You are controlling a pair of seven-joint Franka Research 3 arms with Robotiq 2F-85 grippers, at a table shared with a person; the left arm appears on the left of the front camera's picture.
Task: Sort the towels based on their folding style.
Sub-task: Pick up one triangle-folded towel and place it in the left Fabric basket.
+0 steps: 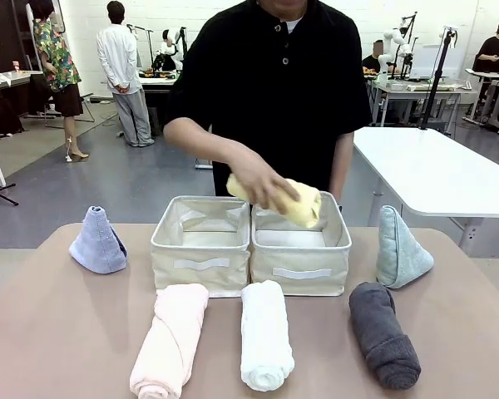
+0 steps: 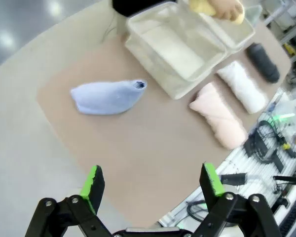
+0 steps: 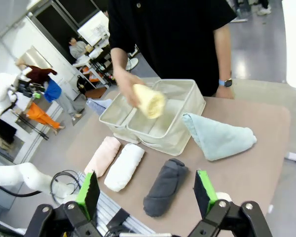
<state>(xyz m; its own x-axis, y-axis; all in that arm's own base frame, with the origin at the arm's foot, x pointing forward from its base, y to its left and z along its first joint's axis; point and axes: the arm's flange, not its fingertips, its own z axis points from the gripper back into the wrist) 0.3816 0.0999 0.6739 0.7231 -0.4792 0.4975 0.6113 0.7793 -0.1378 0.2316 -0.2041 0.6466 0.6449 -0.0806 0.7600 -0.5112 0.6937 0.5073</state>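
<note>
The person's hand (image 1: pixel 258 184) holds a rolled yellow towel (image 1: pixel 295 202) over the right cream bin (image 1: pixel 301 249). Three rolled towels lie in front of the bins: pale pink (image 1: pixel 170 337), white (image 1: pixel 264 332) and dark grey (image 1: pixel 382 332). A periwinkle blue cone (image 1: pixel 98 241) stands left of the bins, a pale mint cone (image 1: pixel 399 249) right of them. My left gripper (image 2: pixel 153 182) hangs open high above the table's left edge, well short of the blue cone (image 2: pixel 108 96). My right gripper (image 3: pixel 145 190) is open too, held high, well short of the dark grey roll (image 3: pixel 164 186) and the mint cone (image 3: pixel 218 139).
Two cream fabric bins stand side by side mid-table; the left bin (image 1: pixel 201 245) holds nothing visible. The person stands at the far side, right against the table. Cables and metal framing (image 2: pixel 266 148) lie beyond the table's near edge. A white table (image 1: pixel 437 170) stands behind on the right.
</note>
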